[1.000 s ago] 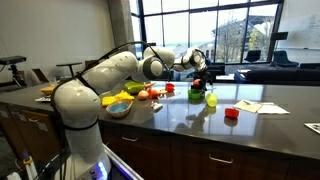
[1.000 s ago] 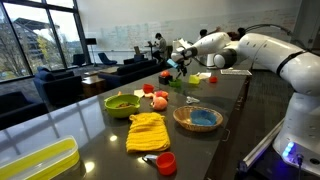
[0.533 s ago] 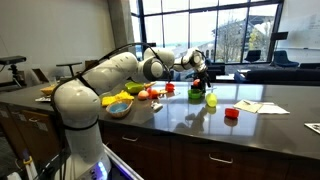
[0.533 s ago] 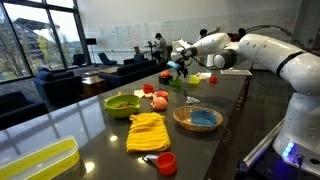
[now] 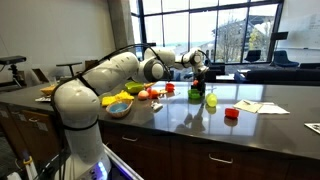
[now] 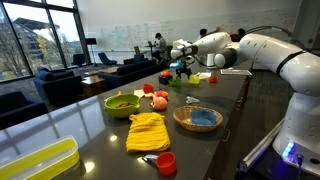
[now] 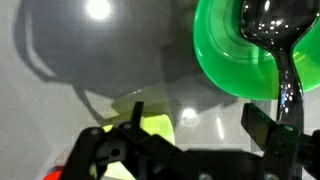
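One dark glossy countertop (image 7: 60, 90) bearing tableware, gripper (image 7: 194, 113) above.
Bright green round plastic bowl (image 7: 225, 75), upper right in the wrist view, holds a black glossy spoon (image 7: 272, 30) with its handle running off the rim; pincer fingers spread wide, empty, poised just beside the bowl's edge.

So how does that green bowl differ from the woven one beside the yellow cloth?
The green bowl is smooth and bright green; the woven bowl is brown basketwork with something blue inside. The green bowl looks deeper, the woven bowl wider and shallower. The green bowl sits nearer the windows, the woven bowl nearer the robot. Both are round and upright on the counter.
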Controlling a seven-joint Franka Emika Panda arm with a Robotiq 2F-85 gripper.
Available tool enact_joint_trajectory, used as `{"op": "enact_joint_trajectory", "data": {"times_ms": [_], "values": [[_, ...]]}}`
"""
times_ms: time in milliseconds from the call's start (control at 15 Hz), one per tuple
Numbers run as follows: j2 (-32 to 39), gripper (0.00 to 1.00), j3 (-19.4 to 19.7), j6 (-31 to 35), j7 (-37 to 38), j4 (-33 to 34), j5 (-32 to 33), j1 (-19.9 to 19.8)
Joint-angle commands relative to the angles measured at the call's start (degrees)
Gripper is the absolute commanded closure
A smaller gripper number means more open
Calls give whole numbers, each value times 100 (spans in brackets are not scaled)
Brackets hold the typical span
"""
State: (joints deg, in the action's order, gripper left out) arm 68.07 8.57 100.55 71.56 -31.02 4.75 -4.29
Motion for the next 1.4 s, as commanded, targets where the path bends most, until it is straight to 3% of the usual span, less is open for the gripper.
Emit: {"op": "enact_joint_trajectory", "data": {"times_ms": [0,667,733,933,1333], "values": [[63,0,-31,-380,-392,271,-7,-64],[301,0,180,2100,1900,562,27,32],[84,0,55,1774,1504,275,-12,23],[157,0,101,2076,1735,289,-8,35],[197,0,108,2076,1878,247,-31,18]]}}
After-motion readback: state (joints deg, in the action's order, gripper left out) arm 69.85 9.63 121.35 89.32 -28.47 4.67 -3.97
